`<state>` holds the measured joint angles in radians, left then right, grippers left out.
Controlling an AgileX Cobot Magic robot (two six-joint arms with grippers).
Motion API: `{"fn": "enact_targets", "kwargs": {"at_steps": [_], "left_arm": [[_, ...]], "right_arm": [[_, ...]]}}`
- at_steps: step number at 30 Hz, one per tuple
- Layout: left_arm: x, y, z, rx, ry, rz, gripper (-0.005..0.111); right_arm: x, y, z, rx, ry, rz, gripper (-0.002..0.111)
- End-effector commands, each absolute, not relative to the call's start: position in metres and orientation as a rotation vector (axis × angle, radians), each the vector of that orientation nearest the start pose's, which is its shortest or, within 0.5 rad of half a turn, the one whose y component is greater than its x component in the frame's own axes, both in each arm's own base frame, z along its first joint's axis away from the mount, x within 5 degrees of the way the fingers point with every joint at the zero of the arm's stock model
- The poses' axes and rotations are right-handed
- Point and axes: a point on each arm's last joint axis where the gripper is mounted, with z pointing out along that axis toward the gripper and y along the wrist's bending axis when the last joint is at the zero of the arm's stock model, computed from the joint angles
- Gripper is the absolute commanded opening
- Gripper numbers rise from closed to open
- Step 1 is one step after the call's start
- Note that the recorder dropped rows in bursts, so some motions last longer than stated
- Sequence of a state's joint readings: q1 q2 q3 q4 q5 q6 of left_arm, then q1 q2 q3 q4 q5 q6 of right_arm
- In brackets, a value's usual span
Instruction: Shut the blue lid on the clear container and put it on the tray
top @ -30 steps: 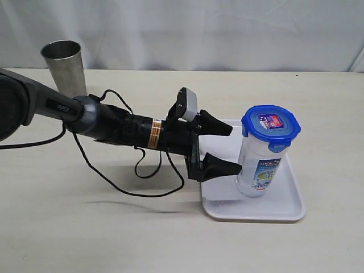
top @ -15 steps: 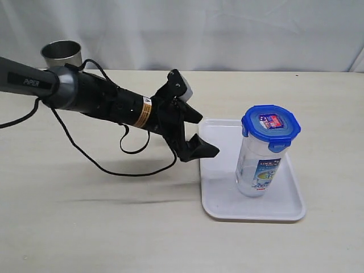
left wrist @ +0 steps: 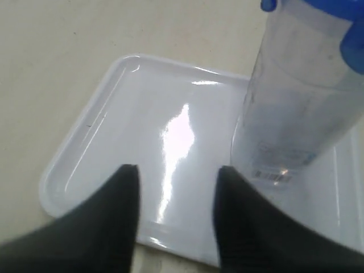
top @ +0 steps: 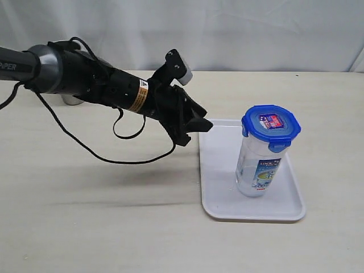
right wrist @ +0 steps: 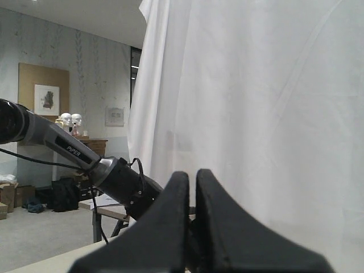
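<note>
The clear container stands upright on the white tray, and the blue lid sits on top of it with its sticker up. My left gripper hangs open above the tray's far-left corner, well to the left of the container and holding nothing. From the left wrist, the tray and the container lie beyond the open gripper. My right gripper is shut and empty, pointing at a white curtain; it does not show in the exterior view.
A steel cup stands at the back left of the table, mostly hidden behind the left arm. A black cable hangs in a loop below that arm. A white curtain closes off the back.
My left gripper has drawn back to the left and risen away from the container, which stays standing on the tray. Its fingers stand closer together than a second ago.
</note>
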<state>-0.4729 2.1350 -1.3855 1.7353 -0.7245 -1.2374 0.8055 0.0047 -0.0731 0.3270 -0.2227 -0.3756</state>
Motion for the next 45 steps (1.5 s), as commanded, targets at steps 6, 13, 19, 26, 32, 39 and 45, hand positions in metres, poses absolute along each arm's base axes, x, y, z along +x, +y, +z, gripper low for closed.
{"fn": "enact_targets", "kwargs": {"at_steps": [6, 13, 19, 26, 32, 39, 45], "left_arm": [[0.356, -0.238, 0.187, 1.260, 1.860, -0.830, 0.000], [0.338, -0.220, 0.217, 1.191, 1.859, -0.685, 0.000], [0.309, -0.199, 0.245, 1.140, 1.841, -0.588, 0.000], [0.266, -0.174, 0.280, 1.098, 1.765, -0.526, 0.000], [0.229, -0.142, 0.305, 0.927, 1.726, -0.379, 0.000], [0.174, -0.114, 0.323, 0.835, 1.630, -0.391, 0.000], [0.130, -0.094, 0.327, 0.787, 1.541, -0.439, 0.000]], "right_arm": [[0.037, 0.029, 0.255, -0.455, 1.142, 0.610, 0.005], [0.037, 0.029, 0.255, -0.455, 1.142, 0.610, 0.005], [0.037, 0.029, 0.255, -0.455, 1.142, 0.610, 0.005], [0.037, 0.029, 0.255, -0.455, 1.142, 0.610, 0.005], [0.037, 0.029, 0.255, -0.455, 1.142, 0.610, 0.005], [0.037, 0.029, 0.255, -0.455, 1.142, 0.610, 0.005], [0.037, 0.029, 0.255, -0.455, 1.142, 0.610, 0.005]]}}
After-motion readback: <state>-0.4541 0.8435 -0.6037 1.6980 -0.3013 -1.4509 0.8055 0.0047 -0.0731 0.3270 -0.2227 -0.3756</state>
